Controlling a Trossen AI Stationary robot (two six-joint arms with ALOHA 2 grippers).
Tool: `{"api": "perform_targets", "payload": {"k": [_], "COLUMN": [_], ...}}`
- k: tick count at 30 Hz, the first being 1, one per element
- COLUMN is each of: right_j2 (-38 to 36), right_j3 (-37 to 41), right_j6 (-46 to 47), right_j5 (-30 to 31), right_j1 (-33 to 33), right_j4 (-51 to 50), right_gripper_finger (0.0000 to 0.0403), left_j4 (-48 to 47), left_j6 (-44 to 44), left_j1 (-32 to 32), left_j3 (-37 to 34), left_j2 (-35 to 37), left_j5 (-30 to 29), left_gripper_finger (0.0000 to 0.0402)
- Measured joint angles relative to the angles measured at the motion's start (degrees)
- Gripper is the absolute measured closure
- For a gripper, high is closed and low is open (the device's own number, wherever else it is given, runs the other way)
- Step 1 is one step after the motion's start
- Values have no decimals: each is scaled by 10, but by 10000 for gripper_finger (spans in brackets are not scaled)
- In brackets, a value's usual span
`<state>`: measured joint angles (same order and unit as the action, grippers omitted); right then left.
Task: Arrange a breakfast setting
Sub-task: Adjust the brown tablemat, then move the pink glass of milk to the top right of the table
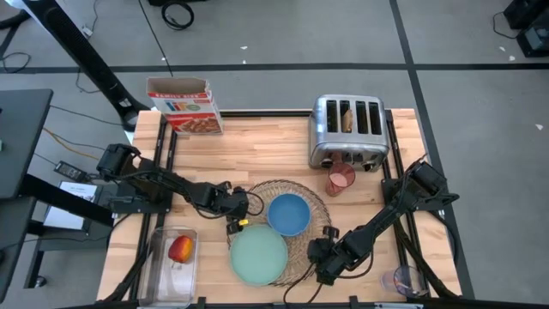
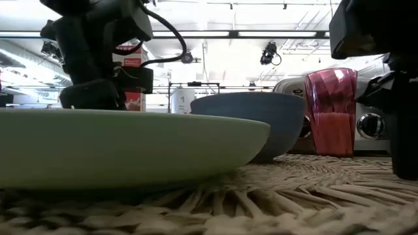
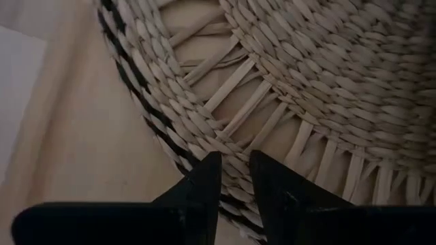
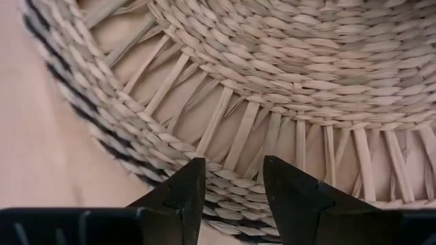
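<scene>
Round woven straw placemat (image 1: 283,225) at table centre, toward the front edge, carrying mint-green plate (image 1: 258,256) at its front-left and blue bowl (image 1: 288,214) just behind, the two nearly touching. Left gripper (image 1: 236,215) at the mat's left rim, fingers (image 3: 204,180) narrowed to a slim gap with the dark-edged rim between them; firm grip or mere straddle not determinable. Right gripper (image 1: 324,255) at the mat's front-right rim, fingers (image 4: 187,184) set wider apart astride the woven border, tips over the rim. Pink cup (image 1: 340,180) upright on the bare wood just behind the mat's right side, directly in front of chrome four-slot toaster (image 1: 347,131). Toast slice (image 1: 347,118) standing in one toaster slot. Red apple (image 1: 180,249) inside clear plastic bin (image 1: 163,279) at the front-left corner. Cereal box (image 1: 184,105) upright at the rear-left table edge. In the low view, plate (image 2: 124,147), bowl (image 2: 255,121) and cup (image 2: 331,111) in a row across the mat weave.
</scene>
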<state>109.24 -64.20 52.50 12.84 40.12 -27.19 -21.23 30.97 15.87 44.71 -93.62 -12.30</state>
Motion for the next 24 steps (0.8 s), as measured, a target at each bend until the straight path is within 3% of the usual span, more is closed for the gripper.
{"api": "perform_targets", "payload": {"k": [6,10,18,24], "right_j2": [-1,-22,-165,-285], "right_j3": [0,-17,-108,-131], "right_j6": [-4,-29,-130,-176], "right_j5": [-13,-23,-45,28], "right_j1": [0,-8,-57,-132], "right_j4": [39,1,-218,-413], "right_gripper_finger": [248,248,248,255], "left_j4": [-20,-55,-156,-156], "left_j6": [4,3,-15,31], "left_j1": [4,-6,-39,-40], "left_j3": [7,30,101,118], "left_j2": [0,-1,52,116], "left_j5": [18,30,21,16], "left_gripper_finger": [313,313,313,313]}}
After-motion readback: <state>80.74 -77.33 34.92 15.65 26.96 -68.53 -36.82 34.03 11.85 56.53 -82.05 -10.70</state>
